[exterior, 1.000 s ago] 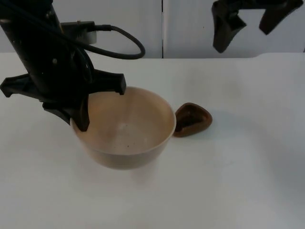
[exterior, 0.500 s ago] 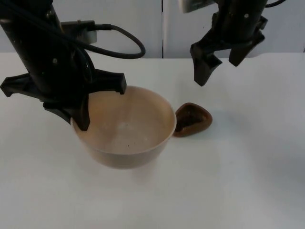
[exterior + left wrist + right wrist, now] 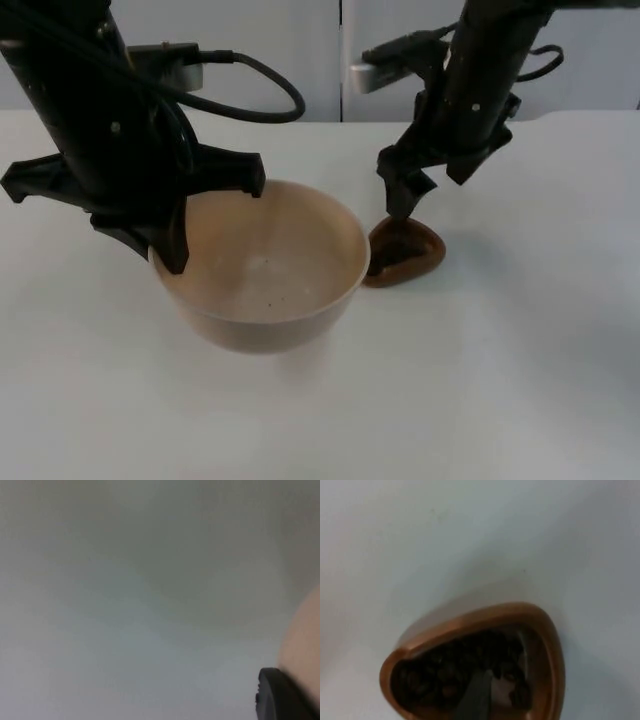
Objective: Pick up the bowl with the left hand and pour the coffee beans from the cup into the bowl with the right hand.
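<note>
A cream bowl [image 3: 270, 270] sits left of centre in the top view, and my left gripper [image 3: 166, 254] is shut on its left rim. In the left wrist view the bowl's wall [image 3: 306, 640] rises beside a black fingertip [image 3: 280, 696]. A small brown rounded-triangle cup [image 3: 405, 252] full of coffee beans stands on the table against the bowl's right side. My right gripper [image 3: 430, 190] hangs open just above the cup. In the right wrist view one fingertip [image 3: 477, 697] lies over the beans inside the cup [image 3: 470, 625].
The white table [image 3: 520, 380] spreads wide in front and to the right. The grey partition wall [image 3: 300, 50] closes off the back.
My right arm has come down and to the left from the back wall to just above the cup. The left arm and the bowl have not moved.
</note>
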